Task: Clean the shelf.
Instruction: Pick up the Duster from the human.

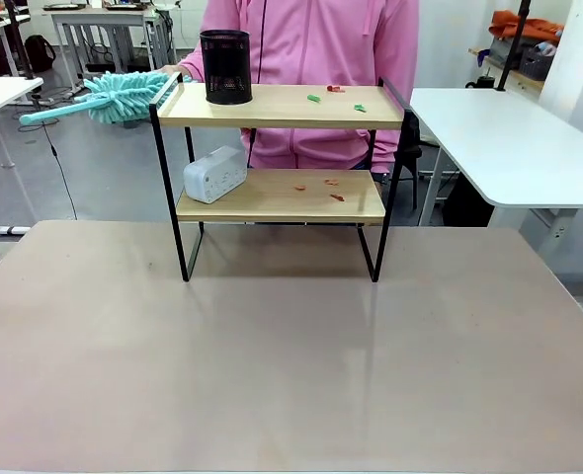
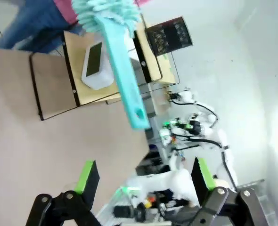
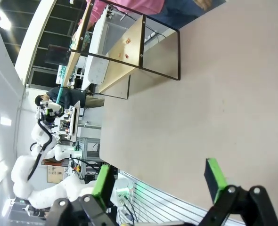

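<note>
**Grippers spread and empty, littered shelf at the far side**

Nearest, the left gripper (image 2: 145,175) and the right gripper (image 3: 159,179) hang over the brown table (image 1: 291,375), each with its fingers wide apart and nothing between them. Farther across, the shelf (image 1: 272,107) stands at the table's far middle. A white box-shaped device (image 1: 214,174) lies on its lower board near red scraps (image 1: 332,183). A black mesh cup (image 1: 225,67) and green and red bits (image 1: 314,98) sit on the top board. Behind, a person in pink (image 1: 311,39) holds a teal duster (image 1: 124,96) at the shelf's left end.
</note>
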`<state>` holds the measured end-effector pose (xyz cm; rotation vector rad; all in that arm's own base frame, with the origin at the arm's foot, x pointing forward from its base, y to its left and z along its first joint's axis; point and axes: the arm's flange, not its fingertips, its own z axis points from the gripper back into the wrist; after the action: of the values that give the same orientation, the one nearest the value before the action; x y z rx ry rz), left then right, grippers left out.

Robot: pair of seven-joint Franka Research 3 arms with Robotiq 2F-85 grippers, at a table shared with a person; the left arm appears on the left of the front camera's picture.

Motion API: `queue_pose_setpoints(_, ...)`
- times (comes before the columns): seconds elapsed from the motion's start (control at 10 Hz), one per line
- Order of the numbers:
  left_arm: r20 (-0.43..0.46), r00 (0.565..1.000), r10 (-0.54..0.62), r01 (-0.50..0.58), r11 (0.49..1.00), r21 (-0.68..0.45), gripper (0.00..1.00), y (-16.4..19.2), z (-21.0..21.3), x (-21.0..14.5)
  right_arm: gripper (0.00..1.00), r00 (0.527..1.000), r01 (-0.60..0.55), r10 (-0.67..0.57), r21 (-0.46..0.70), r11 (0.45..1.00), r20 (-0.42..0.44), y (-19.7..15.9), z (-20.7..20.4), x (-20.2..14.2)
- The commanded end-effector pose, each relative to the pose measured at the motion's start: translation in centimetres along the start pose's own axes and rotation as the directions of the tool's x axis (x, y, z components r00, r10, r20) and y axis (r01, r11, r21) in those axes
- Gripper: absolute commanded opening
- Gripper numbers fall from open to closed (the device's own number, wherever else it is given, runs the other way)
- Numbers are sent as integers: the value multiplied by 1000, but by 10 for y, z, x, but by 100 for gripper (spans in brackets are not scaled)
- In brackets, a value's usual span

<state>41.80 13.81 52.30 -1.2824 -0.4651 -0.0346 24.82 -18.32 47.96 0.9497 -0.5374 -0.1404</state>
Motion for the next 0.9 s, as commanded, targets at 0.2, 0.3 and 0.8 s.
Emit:
queue_pose_setpoints(0.2,-32,994,100,-101,995,-25,100,20,-11,19,100,1000,-28,28,17,999,11,1,1,2)
queue_pose_setpoints(0.3,-32,994,100,-101,995,-25,100,20,-11,19,100,1000,-28,28,17,999,11,1,1,2)
queue_pose_setpoints(0.8,-159,894,419,-442,884,-154,100,51,-42,45,100,1000,-28,28,17,999,11,1,1,2)
